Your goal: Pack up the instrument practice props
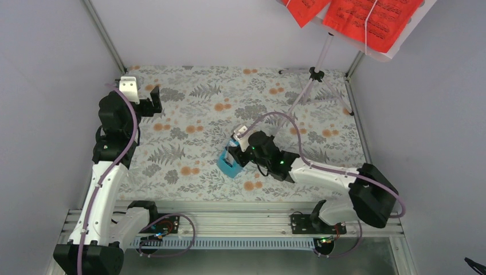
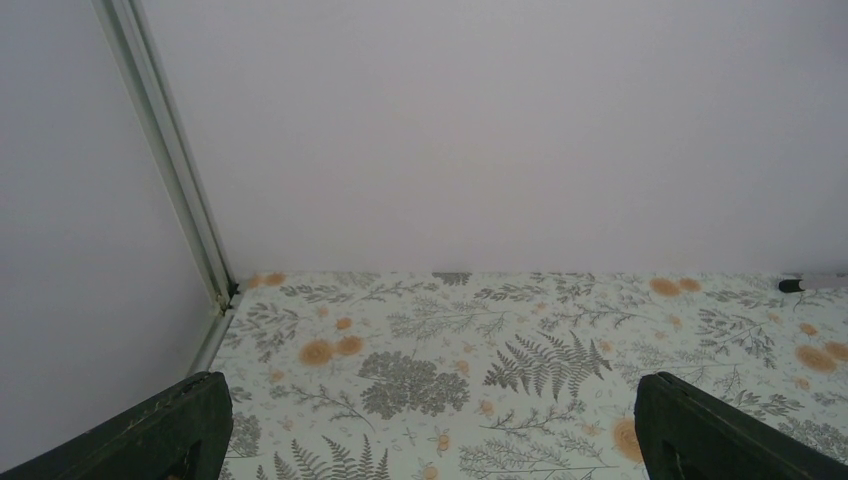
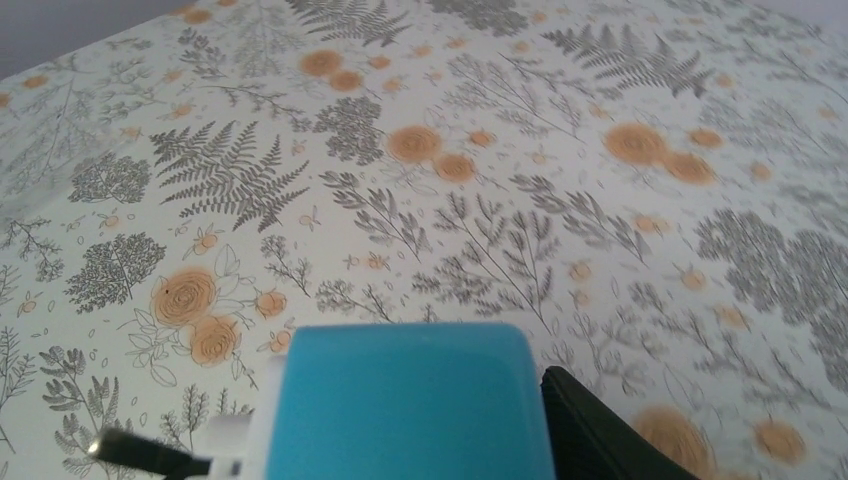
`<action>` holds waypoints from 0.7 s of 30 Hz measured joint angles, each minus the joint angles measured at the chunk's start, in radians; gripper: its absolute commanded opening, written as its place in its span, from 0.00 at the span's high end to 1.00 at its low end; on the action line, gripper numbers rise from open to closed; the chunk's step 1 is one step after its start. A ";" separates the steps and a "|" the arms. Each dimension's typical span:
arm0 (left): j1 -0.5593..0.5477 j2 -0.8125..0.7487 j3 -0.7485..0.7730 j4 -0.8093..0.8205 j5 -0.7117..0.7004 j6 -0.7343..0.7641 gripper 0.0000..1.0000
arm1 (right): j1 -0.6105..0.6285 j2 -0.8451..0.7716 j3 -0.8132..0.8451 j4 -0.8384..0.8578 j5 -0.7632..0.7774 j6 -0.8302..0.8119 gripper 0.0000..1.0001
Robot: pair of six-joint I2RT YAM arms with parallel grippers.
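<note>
— Where is the metronome [image 1: 228,166]?
— Between the fingers of my right end effector [image 1: 234,157], about mid-bench [image 1: 189,123], a little toward the near edge.
— And the music stand [image 1: 312,86]?
— In the far right corner of the bench, behind and right of the metronome, well apart from it. The sheet-music pages [image 1: 367,17] lie on its desk.
— Your left end effector [image 1: 152,104]?
— Over the far left part of the bench, near the left wall, well left of everything else.

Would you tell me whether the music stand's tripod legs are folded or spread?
Spread: the music stand stands at the far right corner, legs splayed outward, red pages on its desk.
</note>
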 measured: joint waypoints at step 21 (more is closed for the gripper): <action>-0.002 -0.001 -0.006 0.013 0.052 -0.018 0.00 | 0.000 0.150 0.119 0.171 -0.122 -0.091 0.12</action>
